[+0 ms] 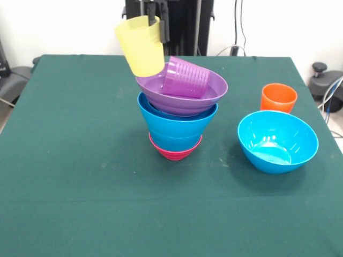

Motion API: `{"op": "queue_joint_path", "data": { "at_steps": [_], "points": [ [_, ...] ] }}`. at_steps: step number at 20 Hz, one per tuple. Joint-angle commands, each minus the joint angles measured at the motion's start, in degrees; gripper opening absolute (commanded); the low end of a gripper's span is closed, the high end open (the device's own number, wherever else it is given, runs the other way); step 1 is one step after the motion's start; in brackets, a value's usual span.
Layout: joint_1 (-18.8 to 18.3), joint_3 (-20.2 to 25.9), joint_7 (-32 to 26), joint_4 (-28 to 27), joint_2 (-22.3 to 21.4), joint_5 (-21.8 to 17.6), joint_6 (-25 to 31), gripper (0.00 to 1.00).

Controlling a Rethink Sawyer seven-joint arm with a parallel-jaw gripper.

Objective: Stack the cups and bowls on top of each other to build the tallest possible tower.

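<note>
Green cloth covers the worktop (80,187), where the tower (178,126) stands mid-table with the purple cup (186,78) lying tipped in its top bowl. Fingers (158,24) clamp the yellow cup (140,45) by its rim above the stack, likely so it can go on top

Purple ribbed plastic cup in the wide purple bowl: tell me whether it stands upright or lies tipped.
Tipped. The purple ribbed plastic cup lies on its side inside the wide purple bowl, mouth toward the yellow cup.

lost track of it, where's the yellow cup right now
In the front view the yellow cup is tilted at the gripper, over the tower's left rim beside the purple cup.
</note>
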Motion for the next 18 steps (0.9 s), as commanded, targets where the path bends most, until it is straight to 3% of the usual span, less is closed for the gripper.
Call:
{"op": "queue_joint_path", "data": {
  "at_steps": [1, 8, 18],
  "points": [
    [4.1, -3.7, 5.6, 0.9, 3.1, -4.2, -3.7, 0.0],
    [7.2, -6.5, 7.0, 1.4, 2.9, -2.9, -5.1, 0.0],
    [4.7, -5.4, 2.5, 2.5, -0.1, -0.6, -2.2, 0.0]
  ]
}}
